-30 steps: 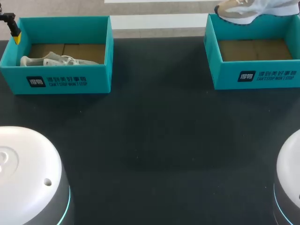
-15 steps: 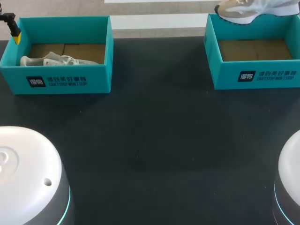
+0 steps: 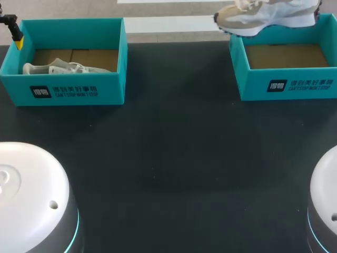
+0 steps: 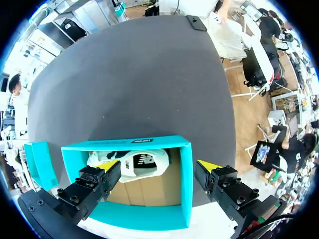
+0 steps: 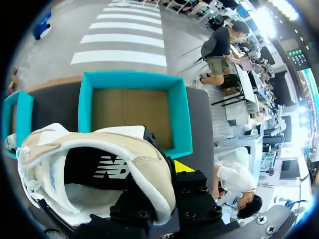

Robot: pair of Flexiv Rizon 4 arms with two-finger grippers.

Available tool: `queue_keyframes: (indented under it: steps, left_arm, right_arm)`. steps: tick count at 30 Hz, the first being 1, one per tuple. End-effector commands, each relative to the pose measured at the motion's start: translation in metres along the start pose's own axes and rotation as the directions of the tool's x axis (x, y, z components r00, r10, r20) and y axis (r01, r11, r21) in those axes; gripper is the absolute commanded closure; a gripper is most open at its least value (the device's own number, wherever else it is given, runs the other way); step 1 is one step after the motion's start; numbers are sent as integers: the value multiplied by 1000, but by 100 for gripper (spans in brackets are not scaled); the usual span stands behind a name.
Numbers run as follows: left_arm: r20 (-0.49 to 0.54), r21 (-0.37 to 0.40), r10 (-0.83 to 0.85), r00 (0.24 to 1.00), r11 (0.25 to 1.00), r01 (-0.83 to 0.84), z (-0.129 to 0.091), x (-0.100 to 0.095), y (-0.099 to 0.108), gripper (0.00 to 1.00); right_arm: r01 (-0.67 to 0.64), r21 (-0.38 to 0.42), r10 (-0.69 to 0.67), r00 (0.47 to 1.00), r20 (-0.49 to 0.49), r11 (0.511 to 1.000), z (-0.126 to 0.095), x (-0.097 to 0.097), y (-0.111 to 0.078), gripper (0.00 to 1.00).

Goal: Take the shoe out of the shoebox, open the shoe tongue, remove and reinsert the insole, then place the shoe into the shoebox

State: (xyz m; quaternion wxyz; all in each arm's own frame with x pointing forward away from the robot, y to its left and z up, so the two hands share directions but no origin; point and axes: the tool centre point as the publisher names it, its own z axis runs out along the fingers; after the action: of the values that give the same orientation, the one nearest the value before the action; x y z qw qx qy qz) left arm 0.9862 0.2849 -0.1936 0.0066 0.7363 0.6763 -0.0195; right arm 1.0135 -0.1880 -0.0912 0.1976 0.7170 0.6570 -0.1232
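A beige and white shoe [image 3: 263, 16] hangs above the far left corner of the right teal shoebox [image 3: 287, 84]. That box [image 5: 184, 124] shows only its bare cardboard floor. In the right wrist view my right gripper [image 5: 167, 172] is shut on the heel collar of the shoe [image 5: 94, 154], with one yellow tip outside the collar. A second, white shoe [image 3: 63, 67] lies in the left teal shoebox [image 3: 73, 92]. My left gripper [image 4: 158, 172] stands open above this box [image 4: 184, 174], and its yellow tip [image 3: 18, 41] shows at the box's far left corner.
Dark table [image 3: 174, 147] spreads between and in front of the two boxes. The white rounded bases of my arms [image 3: 31, 200] fill the near left and near right corners [image 3: 326, 205].
The held shoe has shifted to the left, from over the right box's back wall to past its far left corner. The left gripper has kept still.
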Motion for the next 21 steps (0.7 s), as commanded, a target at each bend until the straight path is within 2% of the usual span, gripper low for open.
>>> queue_keyframes:
  steps: [1, 8, 14, 21]
  left_arm:
    - [0, -1, 1, 1000, 1000, -1, 0, 0, -1, 0]
    - [0, -1, 1, 1000, 1000, -1, 0, 0, -1, 0]
    - [0, -1, 1, 1000, 1000, -1, 0, 0, -1, 0]
    - [0, -1, 1, 1000, 1000, -1, 0, 0, -1, 0]
  right_arm:
    - [-13, -89, 15, 1000, 23, 996, -24, 18, -63, 100]
    - [-17, -95, 18, 1000, 7, 995, -56, 55, -107, 100]
    - [-54, -70, 55, 998, 6, 996, -81, 86, -146, 100]
    - [-44, -51, 44, 999, 3, 998, -102, 128, -179, 100]
